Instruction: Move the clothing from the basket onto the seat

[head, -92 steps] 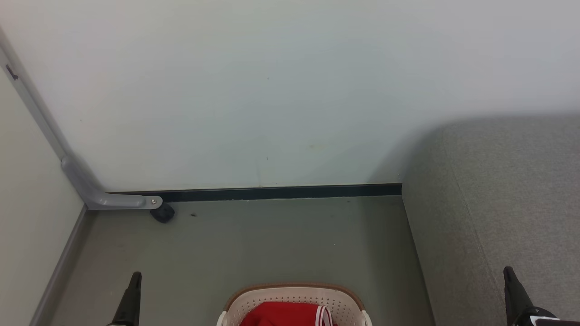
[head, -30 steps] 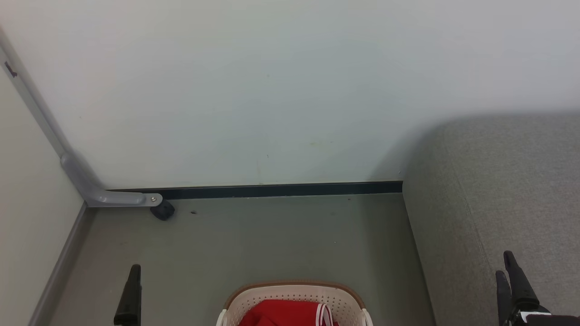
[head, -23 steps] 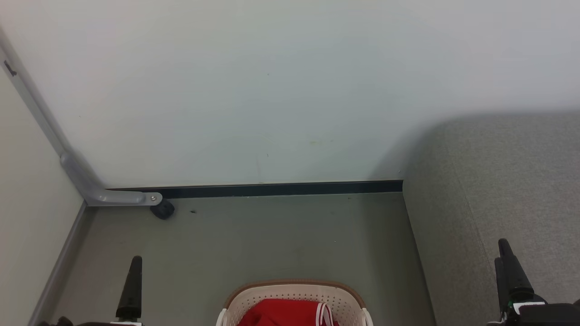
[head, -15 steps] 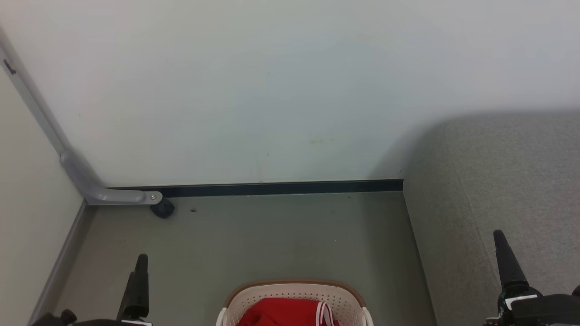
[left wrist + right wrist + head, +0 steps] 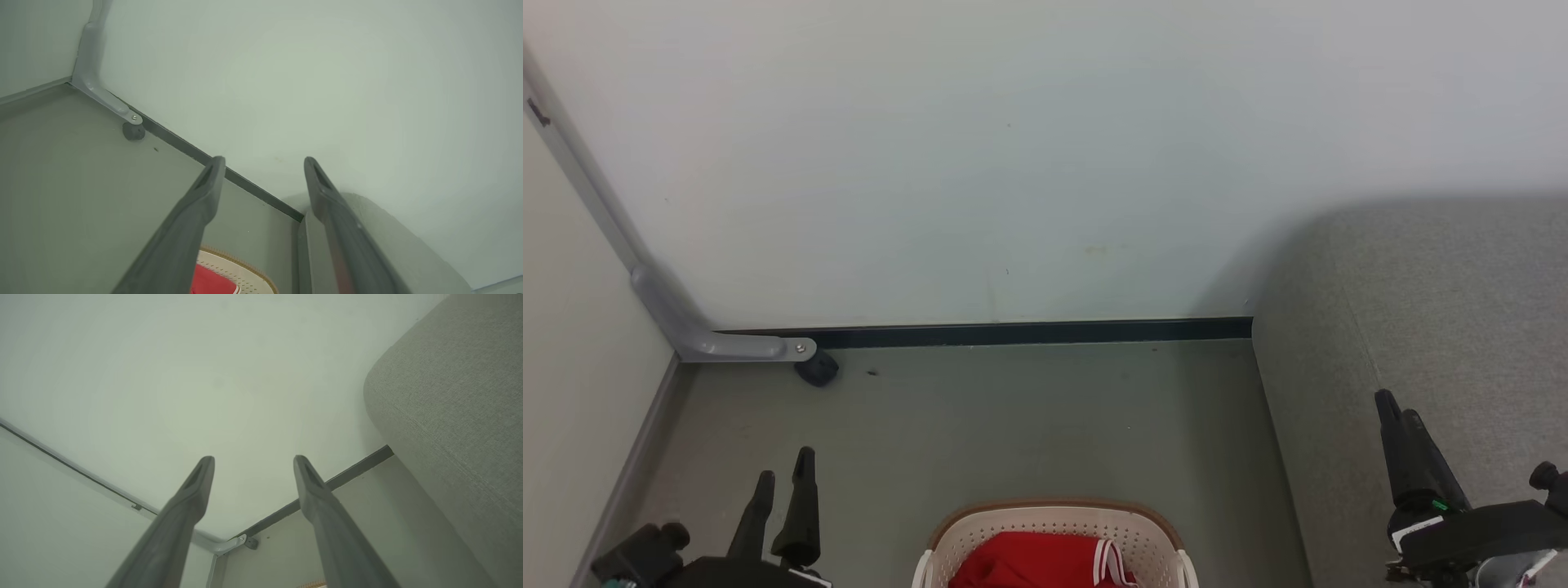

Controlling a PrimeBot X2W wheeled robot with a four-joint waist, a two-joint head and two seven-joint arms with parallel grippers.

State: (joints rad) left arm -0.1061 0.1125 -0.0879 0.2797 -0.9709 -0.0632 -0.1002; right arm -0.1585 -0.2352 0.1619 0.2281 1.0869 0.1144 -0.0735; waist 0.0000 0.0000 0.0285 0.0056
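The cream perforated basket (image 5: 1013, 535) with a brown rim sits on the floor at the bottom centre of the head view, and its corner (image 5: 241, 271) shows low in the left wrist view. Red clothing (image 5: 1033, 562) with white striped trim lies inside it, a patch of red clothing (image 5: 212, 282) peeking past a finger. The grey seat (image 5: 1445, 310) fills the right side, with the seat (image 5: 453, 400) and seat (image 5: 392, 241) in the wrist views. My left gripper (image 5: 784, 464) stands open left of the basket, as the left gripper (image 5: 263, 161) confirms. My right gripper (image 5: 1392, 404) hovers over the seat's front; the right gripper (image 5: 253, 459) is open and empty.
A pale wall with a dark baseboard (image 5: 1029, 332) closes the back. A grey metal bracket (image 5: 711, 343) with a small black wheel (image 5: 817, 369) sits in the far left corner. Grey floor (image 5: 1013, 425) lies between the basket and the wall.
The right arm has risen further into the head view and moved inward toward the basket. The left gripper now shows both fingers. The camera has tipped slightly.
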